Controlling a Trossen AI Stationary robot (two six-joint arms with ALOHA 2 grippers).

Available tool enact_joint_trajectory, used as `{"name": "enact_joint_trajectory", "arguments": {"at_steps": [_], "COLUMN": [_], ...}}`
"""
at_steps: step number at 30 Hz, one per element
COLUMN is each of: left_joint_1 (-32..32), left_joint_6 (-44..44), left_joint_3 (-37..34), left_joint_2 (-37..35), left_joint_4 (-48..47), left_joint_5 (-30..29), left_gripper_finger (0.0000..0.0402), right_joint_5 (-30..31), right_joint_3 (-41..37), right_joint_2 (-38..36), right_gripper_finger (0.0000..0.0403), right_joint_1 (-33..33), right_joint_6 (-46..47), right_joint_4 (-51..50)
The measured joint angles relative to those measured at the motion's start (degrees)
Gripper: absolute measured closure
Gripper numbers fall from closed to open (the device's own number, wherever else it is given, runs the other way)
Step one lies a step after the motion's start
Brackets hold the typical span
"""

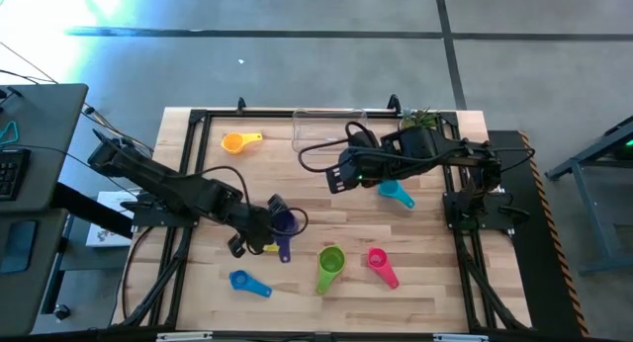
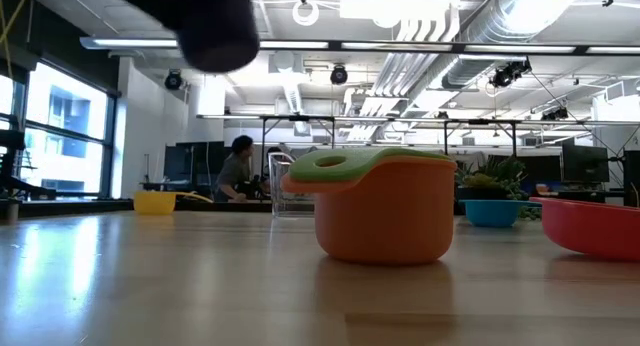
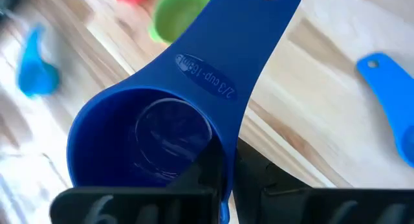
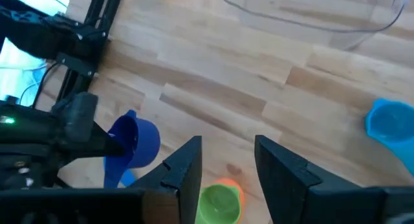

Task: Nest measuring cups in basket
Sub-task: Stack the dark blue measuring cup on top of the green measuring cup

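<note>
Here the left gripper [image 1: 269,221] pinches the purple cup [image 1: 285,223] by its rim — the right gripper [image 4: 226,160] hangs empty, fingers apart.

basket [image 4: 310,17] cut off by edge, blurred teal cup [image 3: 35,62], distant person [image 2: 236,169] perhaps seated

The high view looks down at a slant on the whole surface [image 1: 326,184]. The low view sits at surface level, close behind a green-and-orange cup [image 2: 380,211], facing the room. The left wrist view hangs close over a purple cup [image 3: 149,140]; the right wrist view, higher, shares it.
</note>
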Motion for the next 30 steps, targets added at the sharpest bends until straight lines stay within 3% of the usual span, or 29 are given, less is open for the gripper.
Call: {"name": "enact_joint_trajectory", "arguments": {"at_steps": [8, 14, 30], "left_joint_1": [0.0, 0.1, 0.0], "left_joint_6": [10.9, 16.4, 12.9], "left_joint_3": [2.6, 2.6, 2.5], "left_joint_2": [0.1, 4.7, 20.7], "left_joint_4": [-0.1, 0.2, 0.6], "left_joint_5": [-0.3, -0.3, 0.7], "left_gripper_finger": [0.0393, 0.0393, 0.0394], "right_joint_5": [-0.8, 0.9, 1.9], "right_joint_3": [-1.0, -5.3, -7.6], "right_joint_2": [0.7, 0.8, 0.8], "right_gripper_finger": [0.0268, 0.0268, 0.0268], "right_joint_1": [1.3, 1.4, 1.3], "right_joint_6": [2.7, 6.2, 7.7], "right_joint_4": [0.2, 0.1, 0.5]}}
